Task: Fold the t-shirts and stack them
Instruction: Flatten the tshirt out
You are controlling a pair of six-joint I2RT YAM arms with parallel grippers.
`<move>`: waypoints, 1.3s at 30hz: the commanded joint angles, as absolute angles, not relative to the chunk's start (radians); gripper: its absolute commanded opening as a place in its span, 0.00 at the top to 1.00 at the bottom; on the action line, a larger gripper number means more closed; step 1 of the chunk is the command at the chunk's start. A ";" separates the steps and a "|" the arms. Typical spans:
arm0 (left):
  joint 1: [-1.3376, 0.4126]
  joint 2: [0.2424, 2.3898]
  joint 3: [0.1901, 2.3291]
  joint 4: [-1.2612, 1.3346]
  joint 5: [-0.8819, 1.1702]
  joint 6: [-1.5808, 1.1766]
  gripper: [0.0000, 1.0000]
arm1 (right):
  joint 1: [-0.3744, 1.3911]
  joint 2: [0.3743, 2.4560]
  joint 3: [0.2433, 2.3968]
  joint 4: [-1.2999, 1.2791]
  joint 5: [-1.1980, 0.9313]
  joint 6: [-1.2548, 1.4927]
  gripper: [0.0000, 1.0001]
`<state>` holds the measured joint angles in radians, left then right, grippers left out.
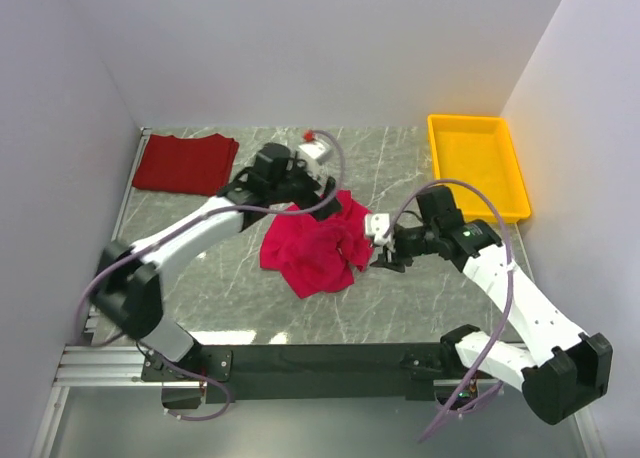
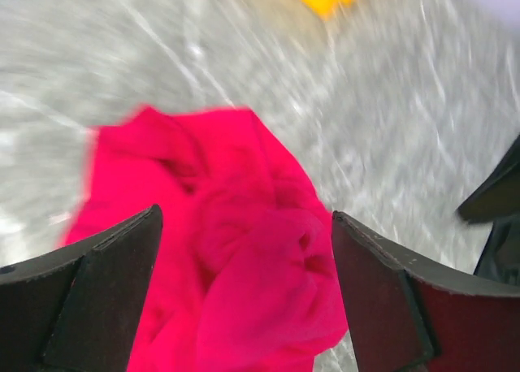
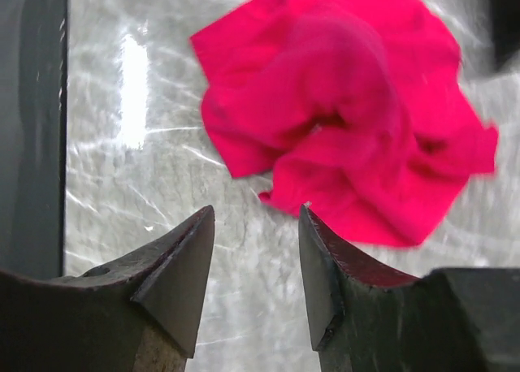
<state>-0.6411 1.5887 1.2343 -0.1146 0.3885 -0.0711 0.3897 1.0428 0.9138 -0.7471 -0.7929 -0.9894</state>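
Observation:
The crimson-pink t-shirt (image 1: 315,246) lies crumpled in the middle of the marble table. It also shows in the left wrist view (image 2: 219,250) and the right wrist view (image 3: 357,112). The darker brick red t-shirt (image 1: 185,164) lies flat at the far left. My left gripper (image 1: 315,193) is open and hangs high above the far edge of the crumpled shirt, with cloth between its fingers (image 2: 106,307) in that view. My right gripper (image 1: 382,258) is open and empty, just short of the shirt's right edge, with bare table between its fingertips (image 3: 183,258).
A yellow plastic tray (image 1: 478,164) stands at the far right of the table, empty. White walls close in the left, back and right sides. A black rail (image 1: 320,363) runs along the near edge by the arm bases.

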 commanded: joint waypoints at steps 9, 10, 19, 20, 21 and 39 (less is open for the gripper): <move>-0.511 1.085 0.933 -0.227 -0.053 -0.394 0.03 | 0.762 1.192 0.928 -0.527 -0.525 -1.178 0.39; -0.503 1.047 0.880 -0.238 -0.070 -0.419 0.02 | 0.776 1.239 0.972 -0.488 -0.487 -1.134 0.37; -0.486 0.660 0.677 -0.347 -0.221 -0.626 0.01 | 0.833 1.618 1.391 -0.574 -0.338 -0.850 0.27; -0.488 0.613 0.667 -0.357 -0.228 -0.635 0.00 | 0.834 1.634 1.400 -0.595 -0.331 -0.844 0.26; -0.486 0.591 0.660 -0.379 -0.236 -0.652 0.00 | 0.836 1.664 1.408 -0.610 -0.322 -0.841 0.26; -0.488 0.474 0.624 -0.427 -0.269 -0.703 0.01 | 0.828 1.875 1.594 -0.732 -0.178 -0.615 0.99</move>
<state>-0.4915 0.4641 0.6323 -0.4465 -0.2855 -0.6930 0.8391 1.9675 1.5967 -0.7547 -0.1951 -0.6617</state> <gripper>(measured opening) 0.995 0.093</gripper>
